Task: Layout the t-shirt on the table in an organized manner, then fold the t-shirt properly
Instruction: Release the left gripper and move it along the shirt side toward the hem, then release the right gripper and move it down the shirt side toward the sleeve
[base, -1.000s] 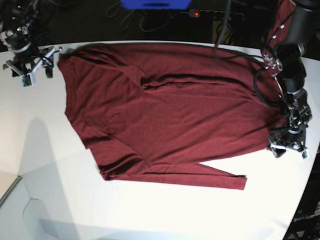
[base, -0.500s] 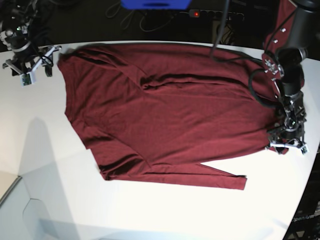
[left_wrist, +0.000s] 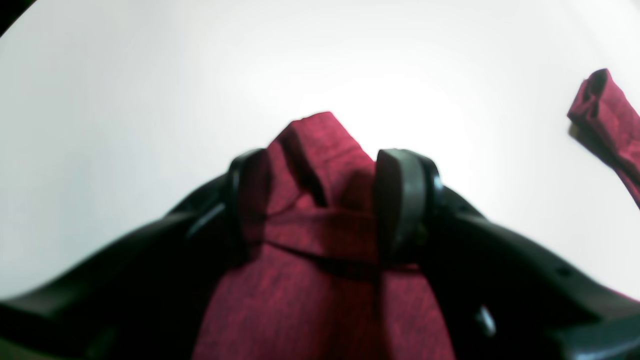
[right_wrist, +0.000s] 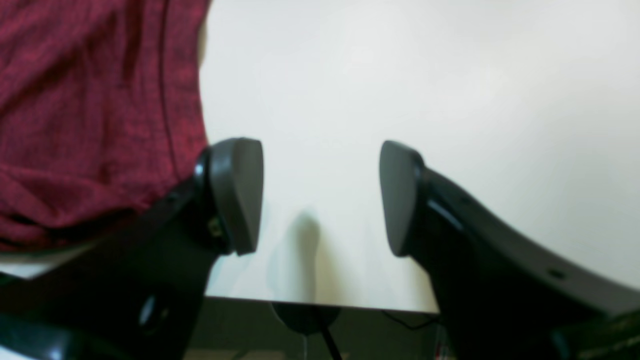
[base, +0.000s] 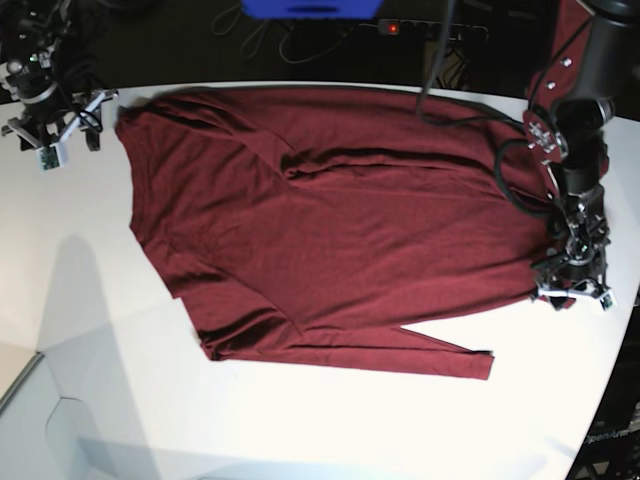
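The maroon t-shirt lies spread and wrinkled across the white table, one long sleeve along its near edge. My left gripper sits at the shirt's right edge. In the left wrist view the left gripper is open, its black fingers either side of a raised corner of the t-shirt. A sleeve cuff lies further right. My right gripper hovers just off the shirt's far left corner. The right gripper is open over bare table, the t-shirt beside its left finger.
A blue object and a power strip with a red light sit beyond the table's far edge. Black cables loop over the shirt near the left arm. The table edge runs close under the right gripper.
The left arm has drawn slightly inward over the shirt's right edge. The right gripper has barely moved. The shirt lies as before.
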